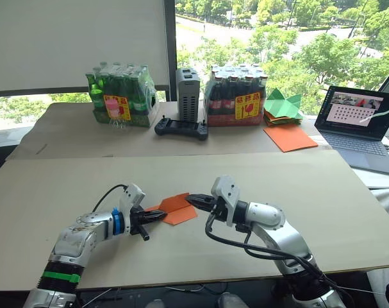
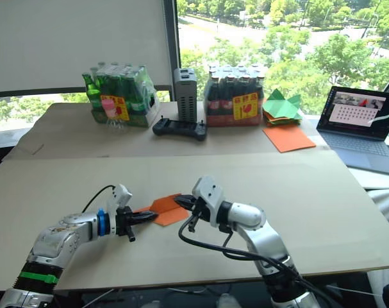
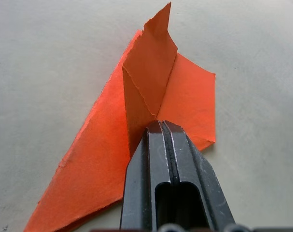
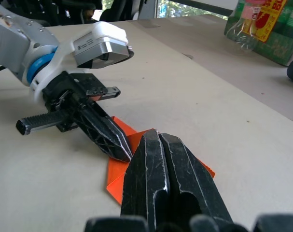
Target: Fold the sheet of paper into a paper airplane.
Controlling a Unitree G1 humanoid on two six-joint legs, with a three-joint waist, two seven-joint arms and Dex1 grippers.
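The closed left hand (image 1: 161,216) presses the sheet of paper (image 1: 176,208); the closed right hand is in the air above it

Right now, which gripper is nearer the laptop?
Right. The right gripper sits on the laptop's side of the sheet of paper; the left gripper sits across it, farther away.

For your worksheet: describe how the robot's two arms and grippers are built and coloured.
Both arms are silver-grey metal with white wrist housings and black cables. The left gripper and right gripper each have two black, tapered fingers. The left arm carries a blue wrist ring and a green band.
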